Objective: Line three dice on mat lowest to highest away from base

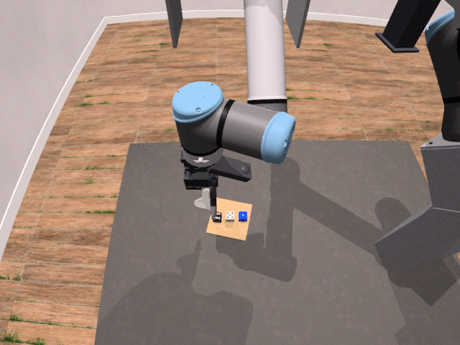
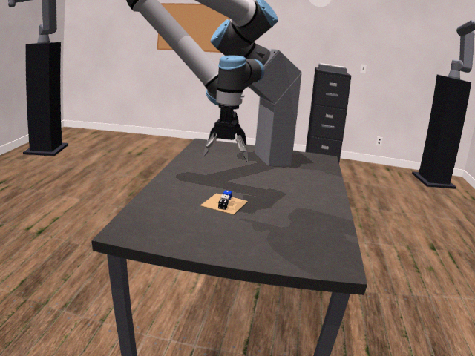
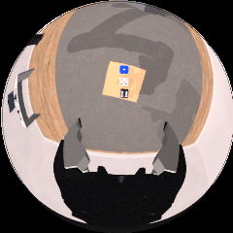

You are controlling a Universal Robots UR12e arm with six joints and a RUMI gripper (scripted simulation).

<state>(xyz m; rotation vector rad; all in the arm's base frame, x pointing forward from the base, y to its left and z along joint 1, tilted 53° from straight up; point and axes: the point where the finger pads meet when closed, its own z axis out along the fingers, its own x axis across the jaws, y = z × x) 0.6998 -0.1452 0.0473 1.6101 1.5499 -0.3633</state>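
black die (image 1: 217, 217), white die (image 1: 230, 215), blue die (image 1: 242, 215) in row on tan mat (image 1: 233, 231)

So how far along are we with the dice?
Looks nearly finished: the blue die, white die and black die sit flat in a row on the mat, blue nearest the base. Gripper hangs open and empty above. Pip counts are too small to confirm.

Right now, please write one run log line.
gripper: open, empty, above table | blue die, white die, black die: row on mat
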